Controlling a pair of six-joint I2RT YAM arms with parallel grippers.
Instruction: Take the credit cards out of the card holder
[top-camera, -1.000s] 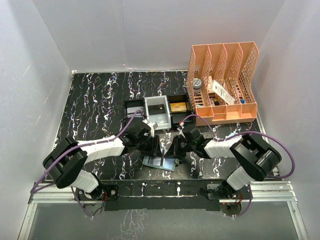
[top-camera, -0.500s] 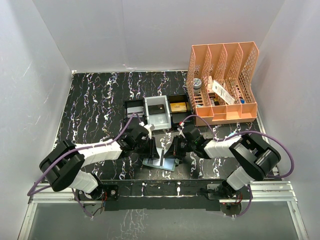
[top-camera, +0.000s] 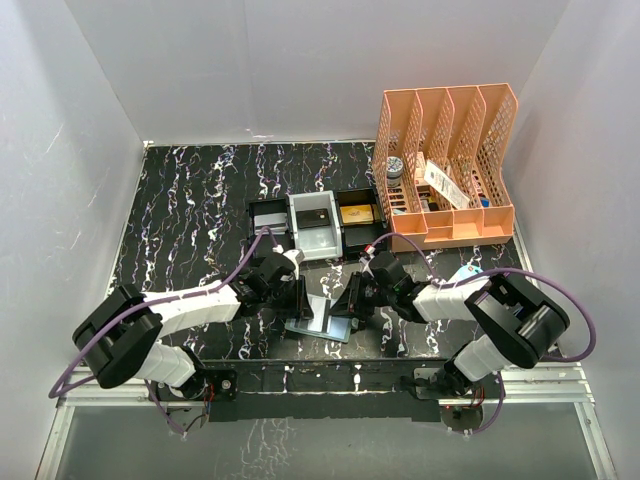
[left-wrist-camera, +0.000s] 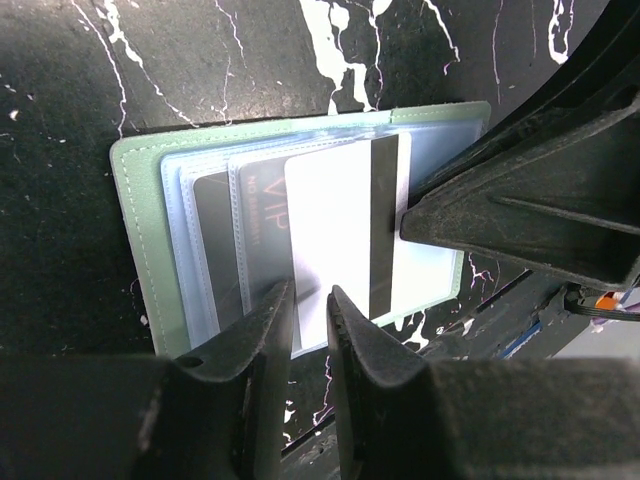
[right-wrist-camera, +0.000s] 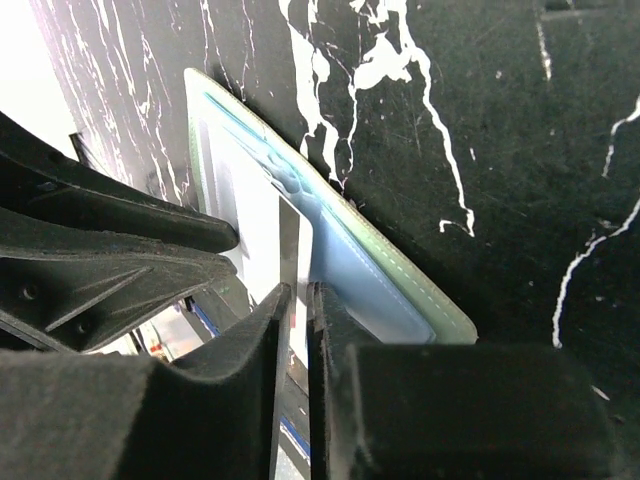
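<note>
The card holder (top-camera: 318, 328) lies open on the black marbled table, sage-green rim (left-wrist-camera: 135, 250) around pale blue pockets (right-wrist-camera: 420, 300). A dark grey credit card (left-wrist-camera: 215, 250) sits in a pocket. A white credit card with a black stripe (left-wrist-camera: 335, 240) lies over it, partly pulled out. My right gripper (right-wrist-camera: 300, 290) comes in from the right (top-camera: 350, 303) and holds its jaws slightly open around that white card's edge (right-wrist-camera: 295, 240). My left gripper (left-wrist-camera: 307, 293) hovers at the holder's left side (top-camera: 303, 300). Its jaws stand a narrow gap apart, and only the card and table show through.
Behind the holder stands a row of small trays: black (top-camera: 268, 215), white (top-camera: 315, 225) and black (top-camera: 358, 213). An orange file organizer (top-camera: 445, 165) with small items fills the back right. The table's near edge (top-camera: 320, 352) runs just below the holder.
The left gripper's jaws have narrowed and its arm has drawn slightly left and lower. The right wrist has stayed at the holder's right side, still on the white card.
</note>
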